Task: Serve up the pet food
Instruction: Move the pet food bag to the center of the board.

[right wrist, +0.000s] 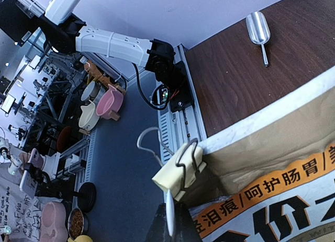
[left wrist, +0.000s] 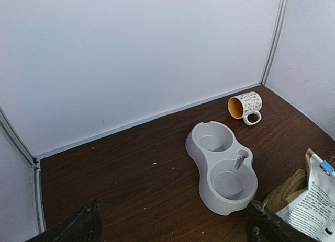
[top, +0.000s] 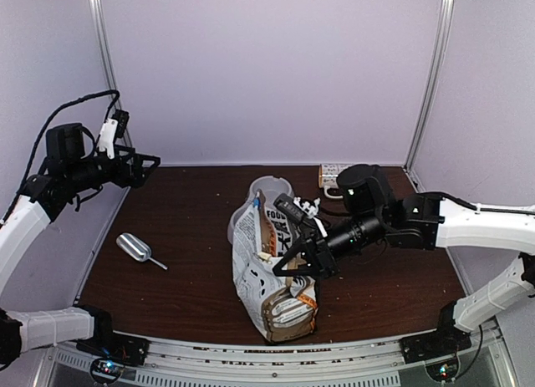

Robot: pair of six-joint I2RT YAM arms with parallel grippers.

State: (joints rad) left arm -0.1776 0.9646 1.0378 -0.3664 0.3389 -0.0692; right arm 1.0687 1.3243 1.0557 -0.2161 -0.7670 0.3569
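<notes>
At the middle of the dark brown wooden table [top: 192, 232], my right gripper [top: 294, 268] rests against the tan, white and black printed paper bag [top: 272, 287]. Its jaws are pressed together. Just above them in my right wrist view, a pale yellow binder clip with wire handles [right wrist: 177, 173] is clamped on the bag's edge. Whether I am pinching one of those handles I cannot tell. The pet food is not visible to me in any view.

My left gripper [top: 142, 165] hangs high over the table's far left corner, jaws wide apart and holding nothing. Its dark fingertips [left wrist: 78, 226] frame the grey plastic double bowl [left wrist: 207, 192], which sits on the table just behind the bag. Beyond the bowl, near the back wall, a white patterned mug with an orange inside [left wrist: 246, 106] lies on its side. A small shiny metal scoop [top: 134, 247] lies on the left part of the table, well apart from the bag.
</notes>
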